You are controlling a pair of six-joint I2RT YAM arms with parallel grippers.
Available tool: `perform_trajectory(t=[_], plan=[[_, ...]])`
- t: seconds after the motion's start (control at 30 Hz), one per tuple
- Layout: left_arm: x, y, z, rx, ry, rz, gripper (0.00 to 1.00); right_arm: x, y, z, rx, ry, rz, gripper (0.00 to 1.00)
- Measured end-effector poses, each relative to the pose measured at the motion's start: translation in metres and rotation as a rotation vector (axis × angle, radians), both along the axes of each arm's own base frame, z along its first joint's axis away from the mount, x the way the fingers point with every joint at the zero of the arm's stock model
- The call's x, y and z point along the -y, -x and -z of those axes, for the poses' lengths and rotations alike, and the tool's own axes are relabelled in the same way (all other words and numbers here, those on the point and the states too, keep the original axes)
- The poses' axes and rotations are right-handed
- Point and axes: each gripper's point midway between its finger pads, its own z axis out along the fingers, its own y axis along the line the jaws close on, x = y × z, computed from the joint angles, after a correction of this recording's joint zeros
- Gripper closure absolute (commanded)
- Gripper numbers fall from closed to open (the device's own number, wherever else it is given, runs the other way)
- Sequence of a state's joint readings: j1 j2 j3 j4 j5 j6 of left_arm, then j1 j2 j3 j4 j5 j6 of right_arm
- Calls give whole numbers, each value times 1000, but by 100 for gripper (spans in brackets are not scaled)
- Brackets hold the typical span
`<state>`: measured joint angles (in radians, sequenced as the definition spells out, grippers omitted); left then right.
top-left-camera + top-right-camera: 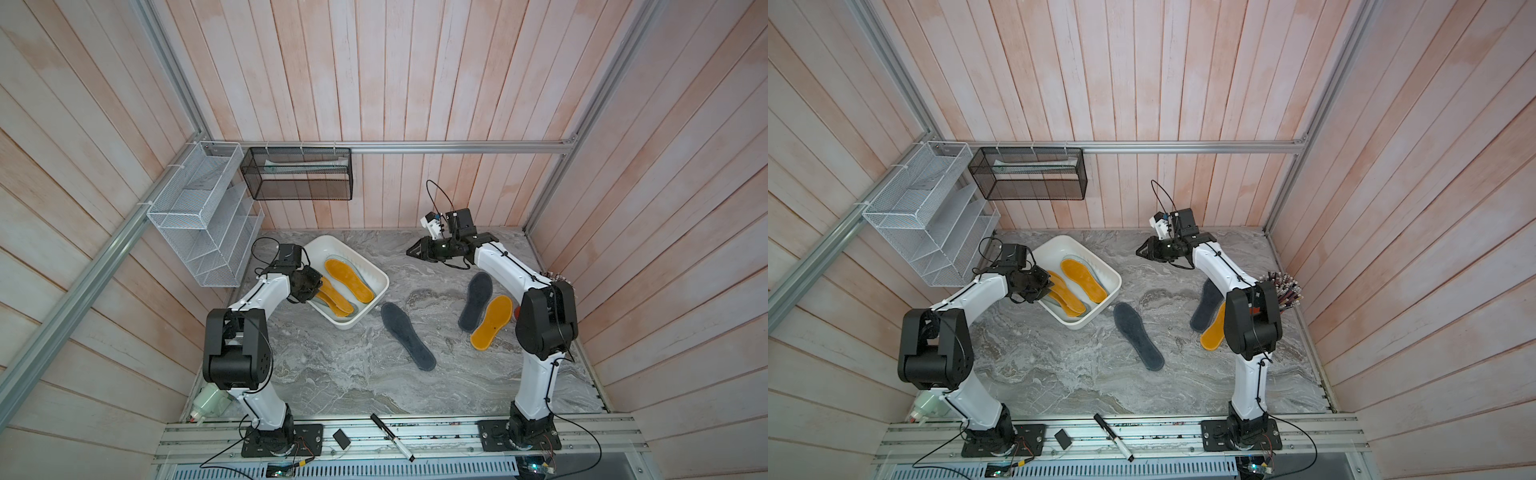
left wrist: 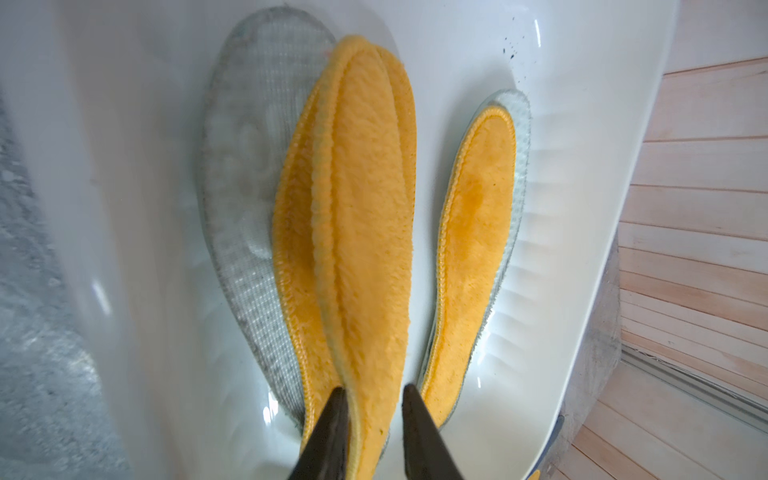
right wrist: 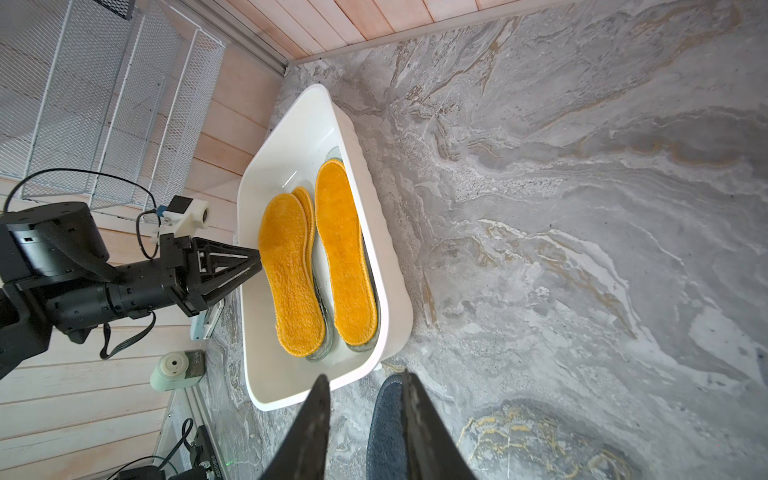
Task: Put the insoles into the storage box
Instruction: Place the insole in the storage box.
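The white storage box point(image 1: 365, 259) point(image 1: 1100, 264) holds three orange insoles lying on two pale translucent ones point(image 2: 245, 166). Two of the orange ones are stacked point(image 1: 336, 301) and one lies apart point(image 1: 349, 280). My left gripper point(image 1: 319, 285) point(image 2: 374, 395) is at the box's near-left side, open, its fingers straddling the heel of the top orange insole point(image 2: 365, 232) with a gap at one finger. On the table lie a dark grey insole point(image 1: 407, 336), a second grey one point(image 1: 476, 301) and an orange one point(image 1: 491, 322). My right gripper point(image 1: 409, 251) point(image 3: 363, 380) hangs open and empty, high at the back right.
A white wire-mesh rack point(image 1: 203, 216) and a black mesh basket point(image 1: 299, 174) hang on the back-left walls. A marker point(image 1: 392, 436) and a small black block point(image 1: 341, 438) lie on the front rail. A pale green device point(image 3: 178, 370) sits by the left arm's base.
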<state>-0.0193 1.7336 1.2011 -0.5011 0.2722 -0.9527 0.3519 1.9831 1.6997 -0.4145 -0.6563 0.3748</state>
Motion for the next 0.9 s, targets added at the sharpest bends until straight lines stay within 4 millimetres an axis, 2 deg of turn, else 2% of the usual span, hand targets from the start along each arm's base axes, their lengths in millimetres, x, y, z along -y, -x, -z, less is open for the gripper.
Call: perform_trajectory(t=[0.4, 0.53, 0.63, 0.73, 0.8, 0.9], plan=[[-7, 13, 6, -70, -38, -13, 69, 3, 2, 8, -17, 9, 5, 59], [-4, 8, -6, -24, -20, -5, 65, 16, -2, 13, -21, 49, 46, 58], [6, -7, -32, 86, 32, 19, 58, 41, 1, 22, -42, 122, 120, 56], [17, -24, -64, 215, 112, 33, 52, 80, 10, 34, -83, 216, 223, 55], [25, -33, -83, 285, 162, 41, 49, 115, 20, 43, -125, 281, 315, 55], [35, -40, -99, 337, 205, 55, 46, 168, 45, 56, -198, 357, 450, 54]])
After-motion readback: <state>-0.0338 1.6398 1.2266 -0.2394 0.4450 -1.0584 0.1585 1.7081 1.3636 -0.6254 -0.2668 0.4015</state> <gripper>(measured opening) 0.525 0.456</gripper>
